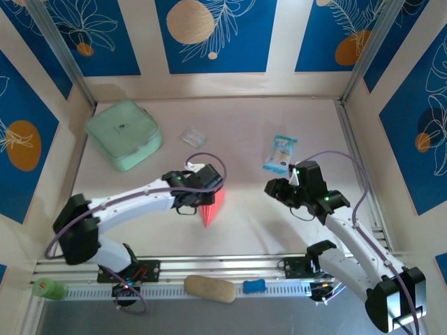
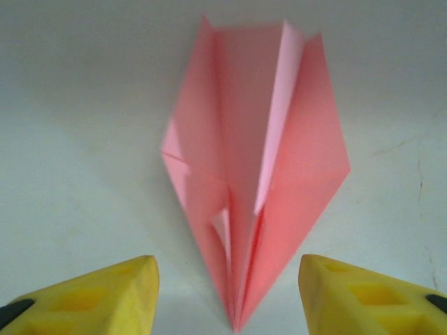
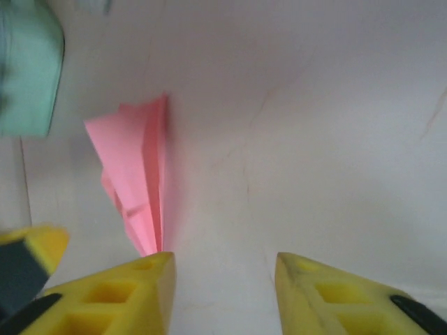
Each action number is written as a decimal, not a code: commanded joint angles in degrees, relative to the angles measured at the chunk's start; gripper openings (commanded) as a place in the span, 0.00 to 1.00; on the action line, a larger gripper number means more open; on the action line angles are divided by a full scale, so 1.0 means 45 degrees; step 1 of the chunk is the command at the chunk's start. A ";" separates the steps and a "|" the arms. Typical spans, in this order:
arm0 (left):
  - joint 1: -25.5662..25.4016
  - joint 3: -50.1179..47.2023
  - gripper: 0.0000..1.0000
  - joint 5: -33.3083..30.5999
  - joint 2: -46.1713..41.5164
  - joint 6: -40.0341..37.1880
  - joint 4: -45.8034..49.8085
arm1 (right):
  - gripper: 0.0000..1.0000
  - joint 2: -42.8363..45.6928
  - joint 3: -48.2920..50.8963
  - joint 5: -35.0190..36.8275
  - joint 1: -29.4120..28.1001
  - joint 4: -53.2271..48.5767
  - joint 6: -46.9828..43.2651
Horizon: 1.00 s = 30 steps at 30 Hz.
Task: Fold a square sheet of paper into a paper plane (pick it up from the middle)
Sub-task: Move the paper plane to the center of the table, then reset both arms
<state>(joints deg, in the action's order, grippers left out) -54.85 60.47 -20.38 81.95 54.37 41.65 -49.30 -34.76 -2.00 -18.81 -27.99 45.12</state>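
The square sheet of paper is folded into a salmon-pink paper plane (image 1: 209, 207). It lies flat on the table with its nose toward the near edge. My left gripper (image 1: 203, 187) hovers over its tail end. In the left wrist view the paper plane (image 2: 258, 174) lies with its nose between the yellow fingers (image 2: 112, 293). The left gripper (image 2: 227, 259) is open, with a gap on each side of the paper. My right gripper (image 1: 274, 187) is off to the right, open and empty. In the right wrist view the paper plane (image 3: 136, 167) lies left of the right gripper (image 3: 223, 257).
A mint-green pouch (image 1: 124, 134) sits at the back left, with a small clear wrapper (image 1: 193, 135) beside it. A blue-and-white snack packet (image 1: 280, 153) lies behind the right gripper. A beige pad (image 1: 209, 288) and a blue piece (image 1: 254, 285) rest on the near rail.
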 commanded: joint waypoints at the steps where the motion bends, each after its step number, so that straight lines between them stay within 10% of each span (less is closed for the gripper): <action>1: 0.0928 -0.0849 0.60 -0.2327 -0.1527 -0.1356 0.0546 | 0.51 -0.0122 -0.0987 0.3756 0.0173 -0.0825 -0.2039; 4: 0.2464 -0.2047 0.75 -0.3262 -0.3117 -0.3071 -0.0487 | 0.79 -0.0468 -0.0658 0.6277 0.0260 0.0906 -0.4199; 9: 0.5143 -0.4700 0.97 -0.3865 -0.5498 -0.6279 -0.4224 | 0.88 -0.1786 0.1207 0.8134 0.0792 0.5730 -0.7607; 17: 0.8003 -0.7295 1.00 -0.4421 -0.4637 -1.1454 -1.0820 | 0.87 -0.5377 0.2185 0.4782 0.2324 1.1711 -0.9357; 30: 0.9239 -0.9067 1.00 -0.1785 -0.0169 -1.3279 -2.0556 | 0.83 -0.7779 0.3667 -0.0311 0.4290 1.8097 -0.9388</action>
<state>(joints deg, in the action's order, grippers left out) -14.83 19.75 -31.46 80.09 -2.11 -37.01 -79.40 -21.76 2.44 0.32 39.83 2.81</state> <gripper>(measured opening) 0.998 0.828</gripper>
